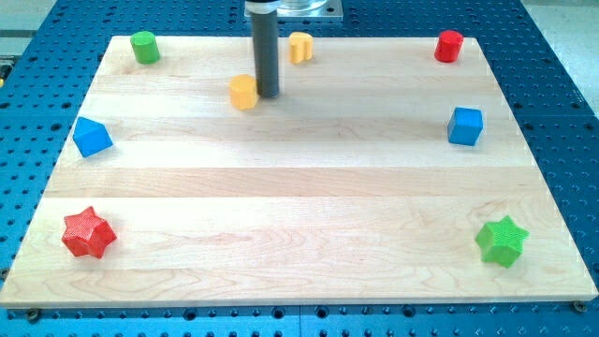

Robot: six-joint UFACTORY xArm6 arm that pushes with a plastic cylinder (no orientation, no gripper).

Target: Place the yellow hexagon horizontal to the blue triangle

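The yellow hexagon (243, 92) lies on the wooden board (299, 187) at the upper middle-left. My tip (268, 95) stands right next to its right side, touching or nearly so. The blue triangle (92, 137) lies near the board's left edge, lower than the hexagon and far to its left.
A green cylinder (144, 47) sits at the top left, a yellow block (299, 47) at the top middle, a red cylinder (449, 46) at the top right. A blue cube (465, 125) is at the right, a red star (88, 232) bottom left, a green star (502, 241) bottom right.
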